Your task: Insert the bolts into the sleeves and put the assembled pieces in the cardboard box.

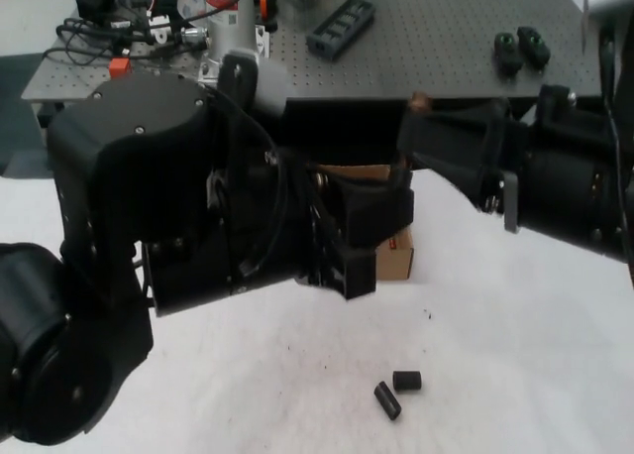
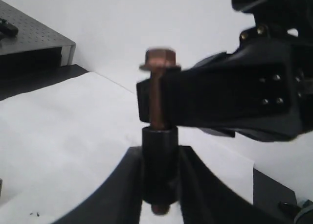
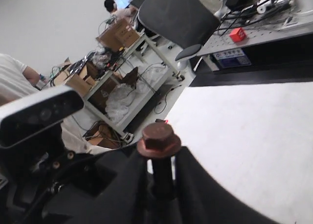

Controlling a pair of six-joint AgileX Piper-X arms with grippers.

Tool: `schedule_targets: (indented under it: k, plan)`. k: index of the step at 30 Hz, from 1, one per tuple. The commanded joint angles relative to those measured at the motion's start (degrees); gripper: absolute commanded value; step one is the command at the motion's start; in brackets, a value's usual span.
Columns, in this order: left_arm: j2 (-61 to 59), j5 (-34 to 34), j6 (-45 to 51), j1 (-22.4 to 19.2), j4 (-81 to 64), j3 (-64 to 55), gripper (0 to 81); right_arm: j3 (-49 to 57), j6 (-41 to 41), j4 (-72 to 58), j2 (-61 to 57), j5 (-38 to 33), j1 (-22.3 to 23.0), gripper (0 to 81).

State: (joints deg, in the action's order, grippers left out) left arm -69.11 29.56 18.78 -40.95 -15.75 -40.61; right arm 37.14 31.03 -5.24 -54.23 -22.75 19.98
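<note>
My left gripper (image 2: 160,156) is shut on a black sleeve (image 2: 159,150), held upright in the left wrist view. A copper bolt (image 2: 157,62) runs down through the sleeve, and its tip shows below. My right gripper (image 2: 152,101) comes in from the side and is shut on the bolt's shank just under the head. In the right wrist view the hex head of the bolt (image 3: 158,140) sits above my right gripper (image 3: 162,160). The cardboard box (image 1: 396,259) stands on the white cloth behind both grippers, mostly hidden. Two loose sleeves (image 1: 387,399) lie in front.
The left arm (image 1: 149,206) takes up the left half of the high view; the right arm (image 1: 555,176) enters from the right. Behind the cloth is a perforated bench (image 1: 436,38) with a black tray (image 1: 340,26) and two black parts (image 1: 520,50).
</note>
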Motion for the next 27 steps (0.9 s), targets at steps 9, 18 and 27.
schedule_targets:
  k: [9, 18, 27]
  plan:
    - [-6.6, -19.1, 5.8, 2.5, -2.4, -5.8, 0.7, 0.3, -1.0, 15.4, 10.2, -3.6, -7.9, 40.3]
    - [-36.9, -19.0, 1.9, 7.2, 28.3, -41.1, 0.7, 0.3, -15.3, 49.3, 18.6, 7.9, -13.8, 40.3]
    - [-60.8, -19.0, 0.1, 8.5, 47.0, -70.8, 0.7, 0.2, -18.5, 55.1, 16.2, 12.7, -13.8, 40.3]
